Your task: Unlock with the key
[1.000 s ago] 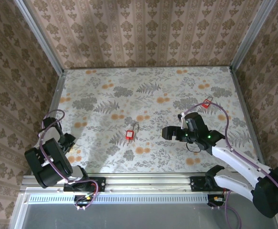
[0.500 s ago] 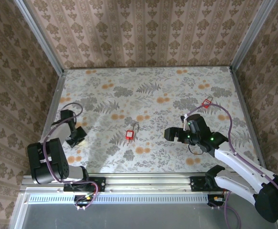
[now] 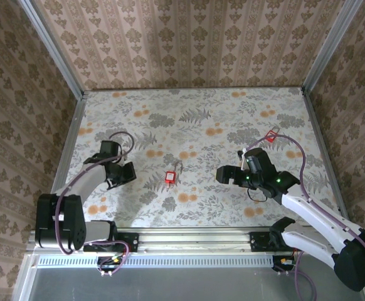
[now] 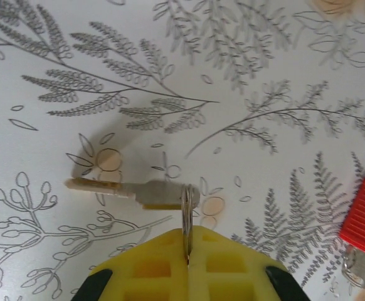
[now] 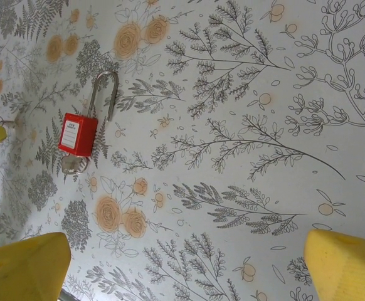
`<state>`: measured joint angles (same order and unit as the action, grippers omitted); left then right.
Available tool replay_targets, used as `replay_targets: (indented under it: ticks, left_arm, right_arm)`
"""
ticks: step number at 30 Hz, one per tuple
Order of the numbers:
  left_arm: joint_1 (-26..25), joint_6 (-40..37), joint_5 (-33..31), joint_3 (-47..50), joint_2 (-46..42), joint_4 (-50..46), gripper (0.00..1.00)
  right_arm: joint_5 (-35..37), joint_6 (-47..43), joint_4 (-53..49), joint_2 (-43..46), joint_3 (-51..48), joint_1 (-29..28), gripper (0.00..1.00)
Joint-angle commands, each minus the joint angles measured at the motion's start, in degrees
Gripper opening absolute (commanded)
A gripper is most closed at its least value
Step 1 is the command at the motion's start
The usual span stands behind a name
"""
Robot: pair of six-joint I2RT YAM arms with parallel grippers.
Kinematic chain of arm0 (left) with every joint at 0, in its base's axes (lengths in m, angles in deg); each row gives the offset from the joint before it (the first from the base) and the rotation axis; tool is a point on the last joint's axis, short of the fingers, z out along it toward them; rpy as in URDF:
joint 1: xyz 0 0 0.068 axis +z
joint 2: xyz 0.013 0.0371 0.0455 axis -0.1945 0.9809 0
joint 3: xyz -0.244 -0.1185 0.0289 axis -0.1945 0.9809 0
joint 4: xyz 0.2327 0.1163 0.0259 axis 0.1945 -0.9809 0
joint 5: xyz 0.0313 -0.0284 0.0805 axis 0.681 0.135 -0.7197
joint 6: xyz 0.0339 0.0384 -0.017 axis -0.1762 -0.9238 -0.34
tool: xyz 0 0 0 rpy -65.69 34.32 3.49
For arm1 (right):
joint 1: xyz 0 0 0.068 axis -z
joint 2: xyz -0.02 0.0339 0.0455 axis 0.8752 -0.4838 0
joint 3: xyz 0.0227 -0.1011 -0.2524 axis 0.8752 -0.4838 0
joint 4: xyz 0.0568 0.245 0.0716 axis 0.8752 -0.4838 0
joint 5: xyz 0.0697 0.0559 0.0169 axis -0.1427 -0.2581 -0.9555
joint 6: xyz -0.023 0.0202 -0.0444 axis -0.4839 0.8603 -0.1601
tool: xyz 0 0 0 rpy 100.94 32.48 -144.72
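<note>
Since a second ago the left arm has swung out from its folded spot by its base toward the middle of the table (image 3: 195, 125). The right arm has hardly shifted.

Left gripper (image 4: 187, 251): fingers clenched together, pinching the ring (image 4: 187, 216) edge-on between the yellow pads. The key (image 4: 132, 191) hangs from that ring just ahead of the fingertips, lying crosswise with its blade pointing to the left of the fingers. I cannot tell whether it touches the table.

The padlock (image 4: 364, 216) is ahead and off to the right of the left fingers, clear of the key. A bit of silver metal sits at the base of its body; I cannot tell what it is.

From above, the padlock (image 3: 170, 176) lies on the table between the left gripper (image 3: 125, 172) and the right gripper (image 3: 223, 174), touching neither.

Right gripper (image 5: 182, 269): fingers released, spread wide, nothing between them. The padlock (image 5: 77, 133) lies well ahead of them, toward the left-hand fingertip (image 5: 19, 269). Its red body is nearer the fingers and its shackle (image 5: 104, 94) points away from them.
</note>
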<state>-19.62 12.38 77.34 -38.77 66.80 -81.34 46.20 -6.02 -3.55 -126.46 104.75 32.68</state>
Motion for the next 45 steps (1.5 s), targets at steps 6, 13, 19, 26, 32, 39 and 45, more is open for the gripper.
replay_targets:
  ticks: [6, 13, 19, 26, 32, 39, 45]
  left_arm:
    - [-12.41, -1.92, -2.58, -5.35, -5.09, -1.35, 0.00]
    - [-22.04, -3.70, -2.81, -8.41, -5.34, 4.18, 0.00]
    - [-29.98, -2.85, -3.30, -11.28, -1.92, 12.01, 0.00]
    - [-38.56, -2.87, -6.33, -14.23, 3.97, 24.29, 0.00]
    - [-43.73, -2.09, -7.62, -15.46, 8.65, 35.43, 0.00]
    - [-47.85, -1.58, -10.51, -16.79, 13.86, 42.40, 0.00]
    - [-50.25, -1.23, -10.94, -17.15, 16.04, 47.14, 0.00]
  right_arm:
    - [-2.22, 2.00, 0.81, -4.73, 3.92, -0.53, 0.97]
    - [-6.73, 5.66, 5.40, -9.38, 6.91, -0.18, 0.97]
    - [-7.95, 12.40, 7.80, -10.80, 7.05, 1.77, 0.98]
    - [-16.52, 31.93, 28.88, -10.96, -1.86, 6.41, 0.99]
    - [-16.13, 46.80, 43.36, -12.77, -6.85, 6.61, 1.00]
    - [-13.67, 55.77, 47.72, -11.91, -9.17, 6.32, 1.00]
    - [-11.60, 58.72, 48.12, -10.92, -11.08, 6.32, 1.00]
